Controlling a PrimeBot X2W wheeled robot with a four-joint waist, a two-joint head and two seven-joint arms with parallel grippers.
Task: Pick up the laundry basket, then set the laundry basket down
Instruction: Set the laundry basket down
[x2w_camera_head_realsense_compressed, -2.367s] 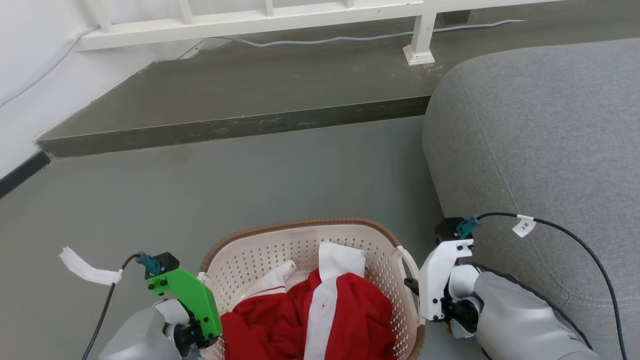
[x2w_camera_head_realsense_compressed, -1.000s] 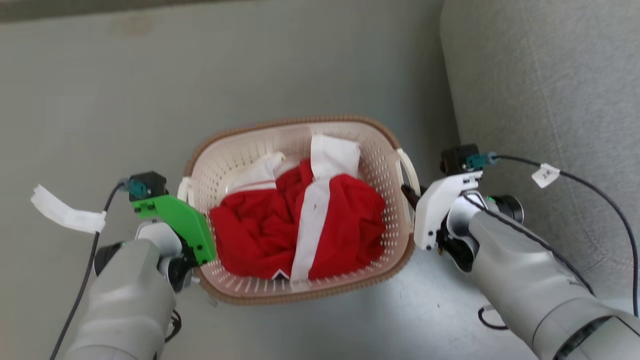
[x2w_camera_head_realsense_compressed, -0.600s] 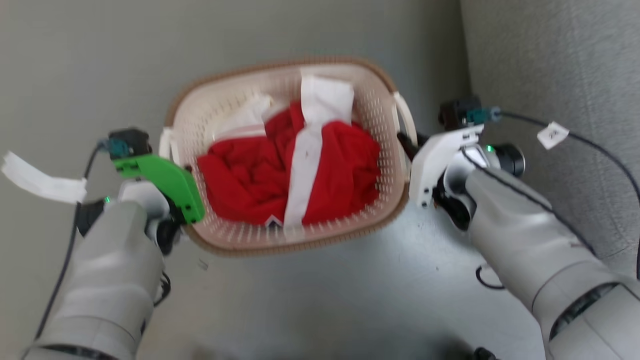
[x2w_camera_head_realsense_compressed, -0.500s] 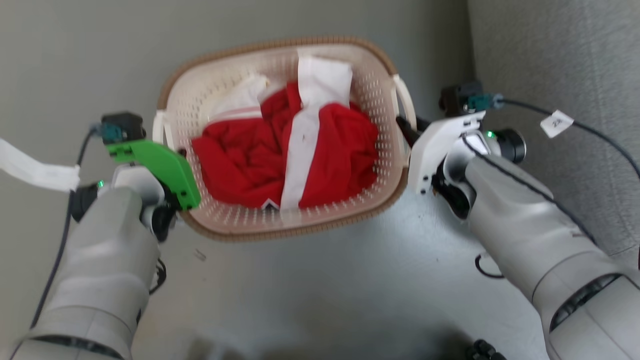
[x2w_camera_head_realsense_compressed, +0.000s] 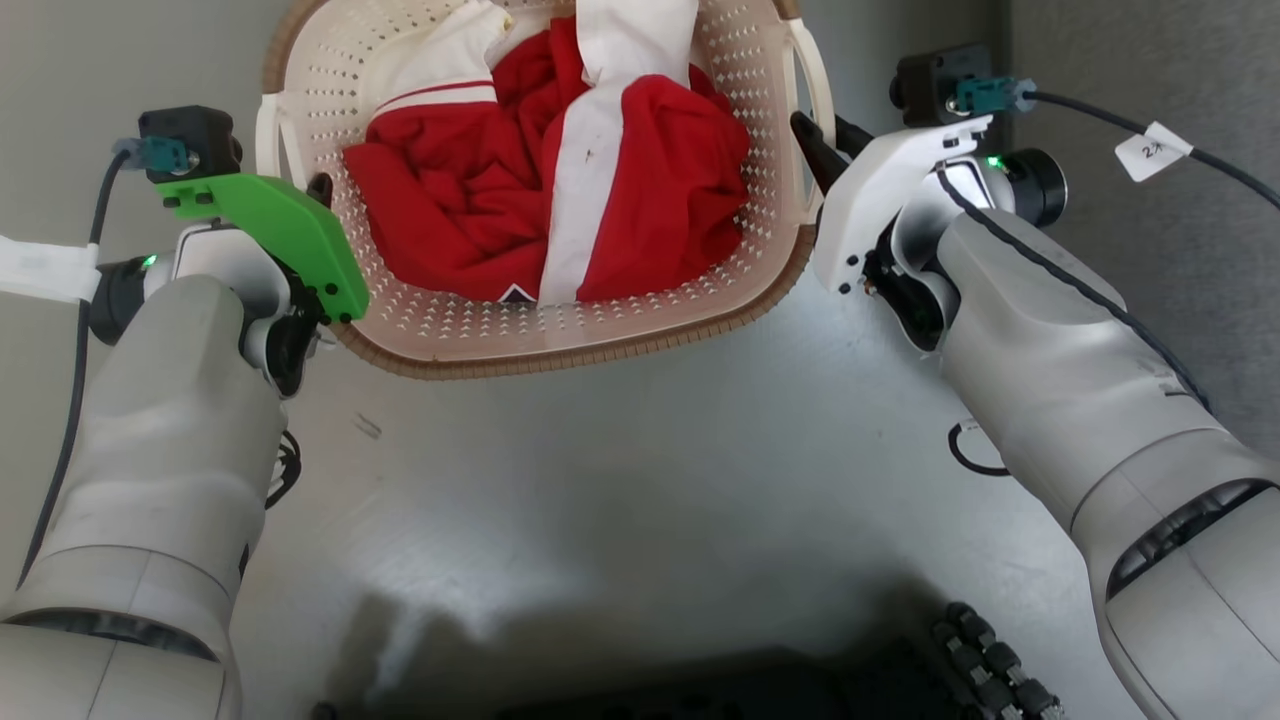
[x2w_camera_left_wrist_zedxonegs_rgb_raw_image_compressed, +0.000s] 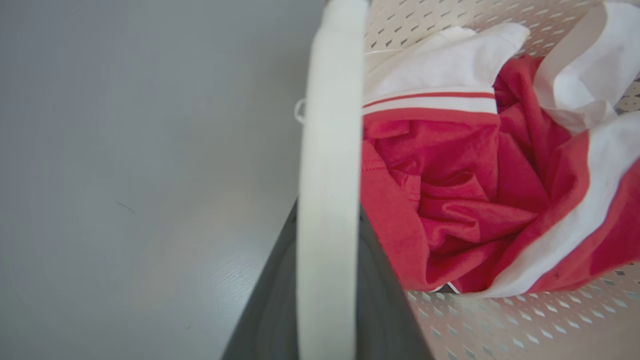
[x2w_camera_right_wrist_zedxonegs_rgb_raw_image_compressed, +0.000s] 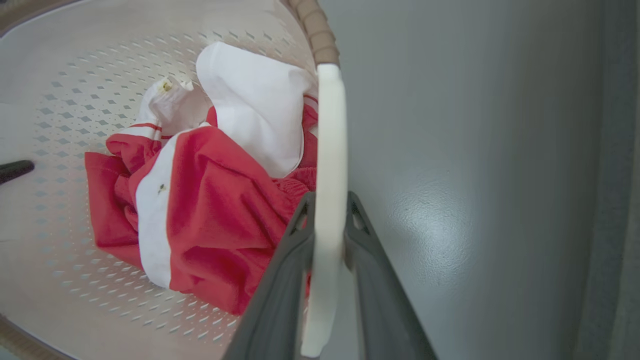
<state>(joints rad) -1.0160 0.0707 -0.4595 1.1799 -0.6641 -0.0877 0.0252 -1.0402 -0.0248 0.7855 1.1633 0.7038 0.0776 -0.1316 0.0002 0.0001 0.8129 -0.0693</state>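
Basket (x2w_camera_head_realsense_compressed: 560, 345) nr sofa (x2w_camera_head_realsense_compressed: 1100, 40) edge, floor (x2w_camera_head_realsense_compressed: 860, 50) btwn

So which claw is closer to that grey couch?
Right. The right gripper holds the laundry basket by its handle on the grey couch side; the left gripper holds the far handle, across the basket from it.

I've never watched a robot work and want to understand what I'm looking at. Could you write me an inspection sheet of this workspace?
Surface: smooth grey floor, faint scuffs.
Job's things: laundry basket holding red and white clothes; cannot tell whether it touches the floor.
Clutter: nothing seen.
Grippers: left pincer shut on the left handle; right pincer shut on the right handle.
Cables: black left-wrist cable and right-wrist cable, each white-tagged.
Surroundings: grey fabric furniture on the robot's right.
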